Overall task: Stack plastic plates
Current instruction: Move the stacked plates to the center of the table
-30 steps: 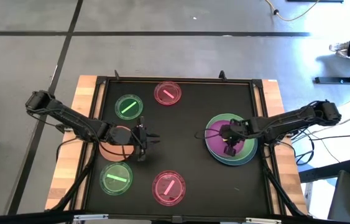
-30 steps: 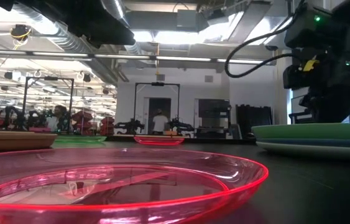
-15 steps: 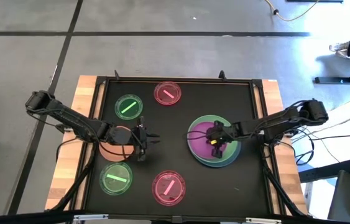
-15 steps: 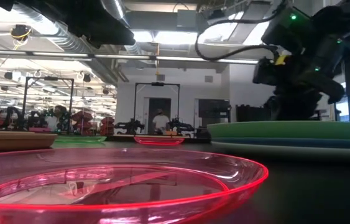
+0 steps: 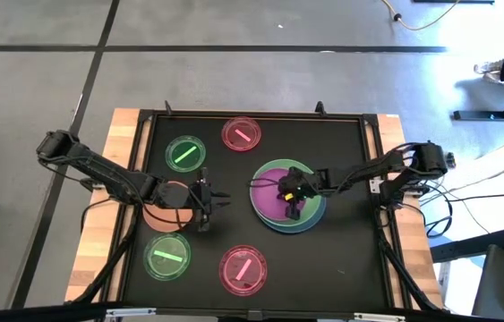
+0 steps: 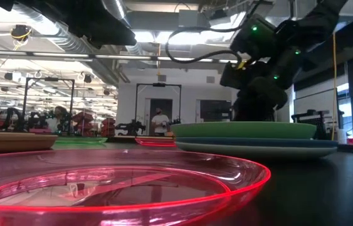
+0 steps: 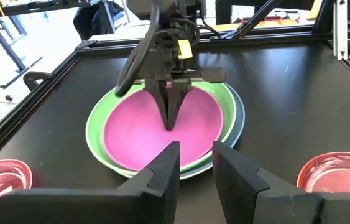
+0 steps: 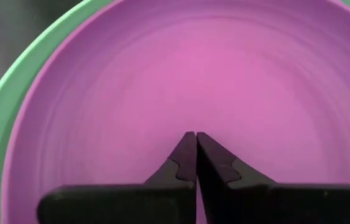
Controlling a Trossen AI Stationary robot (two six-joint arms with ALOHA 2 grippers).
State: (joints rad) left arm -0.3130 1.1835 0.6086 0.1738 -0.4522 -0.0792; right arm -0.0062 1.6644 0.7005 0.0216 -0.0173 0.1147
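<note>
Right gripper (image 5: 289, 192) pinched closed on the purple plate (image 5: 274, 187)

We've got the left gripper (image 5: 209, 204) parted over the orange-brown plate (image 5: 169, 195).

You are looking at a matt black table top (image 5: 234, 179) that is throwing back only a dull sheen, framed by pale bare wood edges (image 5: 123, 134). The purple plate (image 8: 193, 81) is showing as smooth opaque plastic with faint concentric rings (a soft satin gloss), sitting in the large green plate (image 7: 97, 121), equally smooth and opaque. The small pink plate (image 6: 120, 182) is glowing as clear, glossy translucent plastic, its rim catching light. The small green plate (image 5: 184, 153) is looking translucent too. The right gripper (image 8: 196, 140) is showing matt black plastic-looking fingers with notched inner edges.
</note>
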